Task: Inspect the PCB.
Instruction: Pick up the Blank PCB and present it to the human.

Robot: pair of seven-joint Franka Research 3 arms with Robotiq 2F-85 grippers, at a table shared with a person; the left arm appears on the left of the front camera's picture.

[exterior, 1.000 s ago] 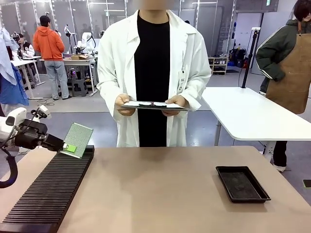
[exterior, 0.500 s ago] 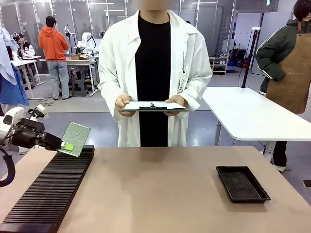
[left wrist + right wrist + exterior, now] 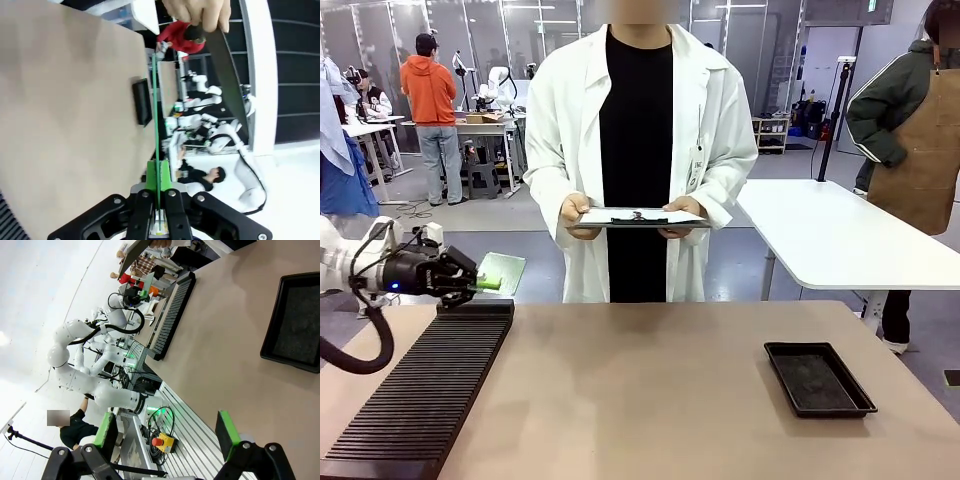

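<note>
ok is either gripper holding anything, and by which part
The left gripper pinches the PCB by its edge. The right gripper is open and holds nothing.

Greens, black and tan around the rack

The PCB point(image 3: 506, 270) is pale grey-green, pinched by the brighter green finger pads of the black left gripper point(image 3: 477, 283) just above the rack point(image 3: 420, 390), which is black and ribbed. Right of the rack, the table point(image 3: 650, 400) is plain tan and the tray point(image 3: 818, 378) is matt black.
</note>
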